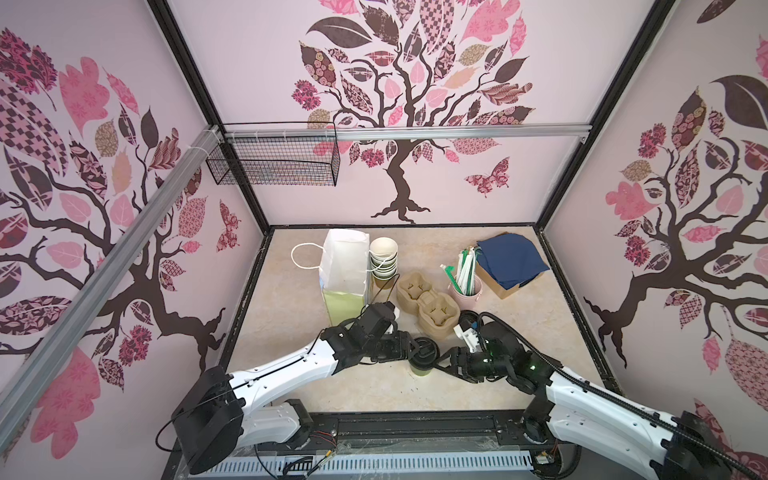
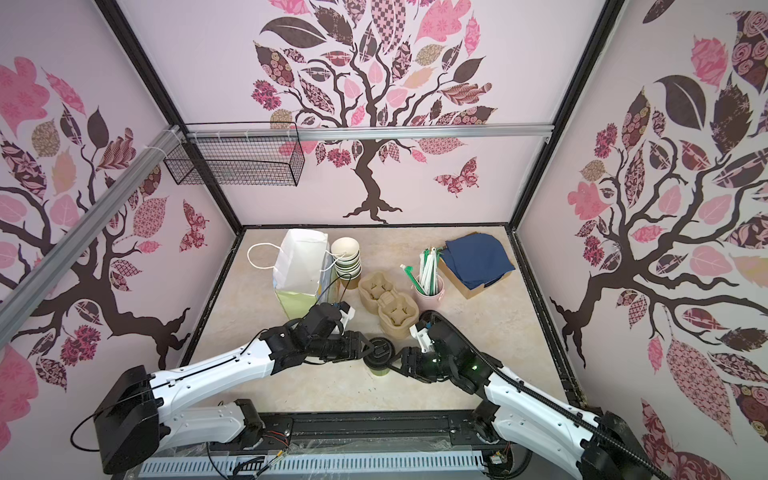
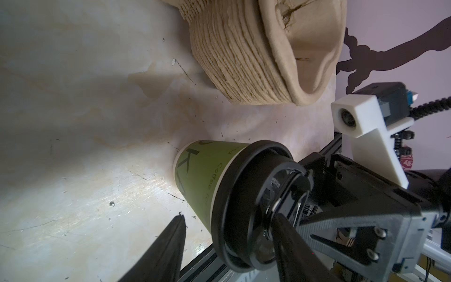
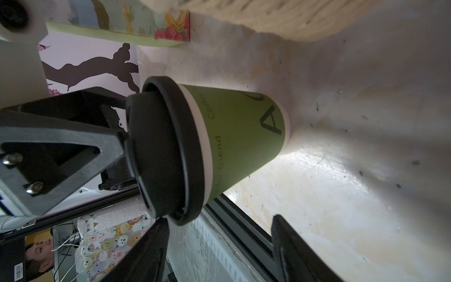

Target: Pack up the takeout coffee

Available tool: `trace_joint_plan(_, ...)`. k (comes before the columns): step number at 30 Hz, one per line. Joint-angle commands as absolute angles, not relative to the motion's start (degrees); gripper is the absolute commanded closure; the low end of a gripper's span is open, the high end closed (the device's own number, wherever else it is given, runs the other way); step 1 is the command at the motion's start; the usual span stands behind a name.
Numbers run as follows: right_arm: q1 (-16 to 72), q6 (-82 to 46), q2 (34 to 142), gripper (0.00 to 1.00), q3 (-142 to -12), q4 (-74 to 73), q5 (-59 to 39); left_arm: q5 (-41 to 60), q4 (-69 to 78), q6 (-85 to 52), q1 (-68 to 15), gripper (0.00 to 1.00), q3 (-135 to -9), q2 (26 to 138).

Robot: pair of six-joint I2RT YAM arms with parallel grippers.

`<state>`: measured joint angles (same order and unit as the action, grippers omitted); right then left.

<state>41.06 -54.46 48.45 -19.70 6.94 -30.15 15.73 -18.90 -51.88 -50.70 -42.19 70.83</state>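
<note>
The takeout coffee (image 1: pixel 422 371) (image 2: pixel 377 370), a green paper cup with a black sip lid, stands upright near the table's front middle. My left gripper (image 1: pixel 420 352) (image 2: pixel 371 352) reaches in from the left. It is open, with one finger (image 3: pixel 288 244) over the lid top and the other finger (image 3: pixel 170 246) low beside the cup (image 3: pixel 200 175), clear of its wall. My right gripper (image 1: pixel 438 368) (image 2: pixel 395 365) comes from the right, open, its fingertips just short of the cup (image 4: pixel 239 131); one finger (image 4: pixel 148 249) is close to the lid rim. Neither gripper holds anything.
Behind the cup sits a stack of brown pulp cup carriers (image 1: pixel 424 303). A white paper bag (image 1: pixel 345 266) and stacked lidless cups (image 1: pixel 383 257) stand at the back left. A pink cup of straws (image 1: pixel 465 284) and a box of navy napkins (image 1: pixel 511 262) are back right.
</note>
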Motion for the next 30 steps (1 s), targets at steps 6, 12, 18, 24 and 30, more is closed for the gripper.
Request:
trace_joint_plan(6,41.2,-54.4,49.3,0.32,-18.1,11.5,-27.5,16.2,-19.3,-50.7,-50.4,0.43,-41.5,72.2)
trace_joint_plan(12,41.2,-52.5,50.5,0.33,-17.6,16.3,-24.2,16.0,-20.5,-50.4,-50.4,0.46,-41.3,72.7)
trace_joint_plan(18,41.2,-51.2,52.3,0.33,-17.4,17.4,-22.9,15.6,-21.5,-49.8,-50.5,0.49,-41.2,73.2)
trace_joint_plan(24,41.2,-50.3,53.6,0.34,-17.1,19.3,-21.3,15.5,-21.8,-49.8,-50.5,0.49,-40.8,73.3)
trace_joint_plan(30,41.2,-49.2,53.9,0.33,-17.7,21.1,-20.7,15.1,-22.1,-49.6,-50.5,0.5,-40.7,73.3)
